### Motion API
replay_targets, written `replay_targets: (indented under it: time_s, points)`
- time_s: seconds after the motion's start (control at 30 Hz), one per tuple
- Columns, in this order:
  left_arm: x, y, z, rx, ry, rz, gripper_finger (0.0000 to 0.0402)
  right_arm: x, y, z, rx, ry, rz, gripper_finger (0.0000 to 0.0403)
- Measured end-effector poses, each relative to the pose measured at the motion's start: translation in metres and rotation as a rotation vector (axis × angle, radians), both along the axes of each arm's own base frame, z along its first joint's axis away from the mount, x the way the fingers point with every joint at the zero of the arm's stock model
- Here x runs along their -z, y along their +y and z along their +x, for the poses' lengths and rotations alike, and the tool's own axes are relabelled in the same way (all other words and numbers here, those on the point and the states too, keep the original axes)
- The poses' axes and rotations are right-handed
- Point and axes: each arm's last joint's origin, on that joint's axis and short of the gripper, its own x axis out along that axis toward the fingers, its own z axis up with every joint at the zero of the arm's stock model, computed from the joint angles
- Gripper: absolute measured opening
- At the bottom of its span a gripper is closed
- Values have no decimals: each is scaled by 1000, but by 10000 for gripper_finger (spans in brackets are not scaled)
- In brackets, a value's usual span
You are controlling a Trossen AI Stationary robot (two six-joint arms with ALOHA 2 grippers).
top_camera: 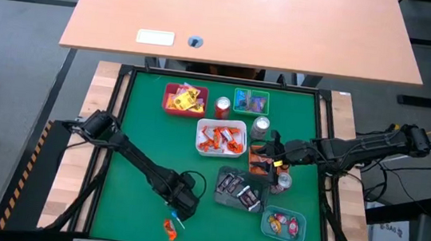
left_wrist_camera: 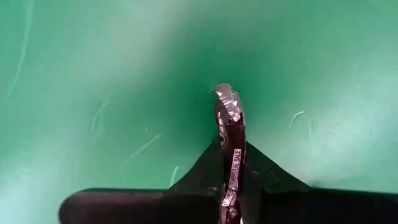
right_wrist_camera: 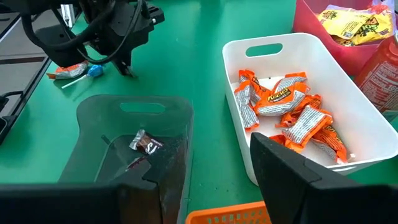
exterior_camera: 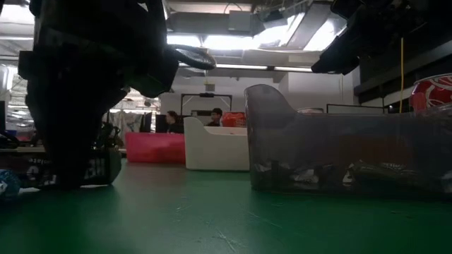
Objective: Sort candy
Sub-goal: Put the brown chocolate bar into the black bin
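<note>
Gripping: left gripper (left_wrist_camera: 231,186) pinches a dark candy (left_wrist_camera: 227,118) over green mat (top_camera: 141,145).
Nearby: orange candy (top_camera: 169,226), lollipop (top_camera: 177,221).
Waiting: right gripper (top_camera: 275,160) open above orange bin.

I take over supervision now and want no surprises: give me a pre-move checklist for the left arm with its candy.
1. Left gripper shut on a candy: ok. A dark-wrapped candy stands pinched between its fingers.
2. Grip depth: cannot tell. Much of the wrapper sticks out past the fingertips.
3. Destination ready: ok. The dark tray already holds dark-wrapped pieces and has room.
4. Path to that tray: ok. Bare green mat lies between the left gripper and the tray.
5. Right gripper out of the way: not ok. It hangs open over the trays close to the dark tray.
6. Loose sweets left behind: ok. An orange candy and a blue lollipop lie by the left gripper.
</note>
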Motion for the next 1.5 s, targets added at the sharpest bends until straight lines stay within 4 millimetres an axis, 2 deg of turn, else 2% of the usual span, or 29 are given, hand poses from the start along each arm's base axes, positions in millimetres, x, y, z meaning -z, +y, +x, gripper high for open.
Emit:
replay_targets:
  time_s: [0.13, 0.37, 0.57, 0.67, 0.8, 0.9, 1.2, 1.3, 1.5]
  points:
    - [-9, 6, 6, 37, -73, 4, 7, -10, 1, 1, -19, -27, 17, 179]
    - [-45, 16, 13, 141, -260, -32, 14, -40, 5, 5, -129, -110, 88, 179]
    - [-77, 22, 36, 185, -609, 31, 15, -57, 7, 4, -197, -158, 126, 179]
    - [-91, 25, 51, 235, -814, 93, 15, -60, 8, 4, -204, -162, 130, 179]
    - [-105, 29, 64, 324, -1002, 191, 16, -61, 8, 4, -204, -165, 130, 179]
    - [-107, 33, 69, 371, -1046, 248, 16, -61, 8, 4, -203, -164, 131, 179]
    - [-97, 47, 79, 429, -1031, 323, 19, -61, 8, 4, -203, -164, 131, 179]
    - [-94, 49, 80, 458, -1017, 347, 39, -61, 8, 4, -203, -163, 131, 179]
    - [-93, 56, 83, 445, -1013, 356, 107, -60, 7, 4, -202, -159, 132, 179]
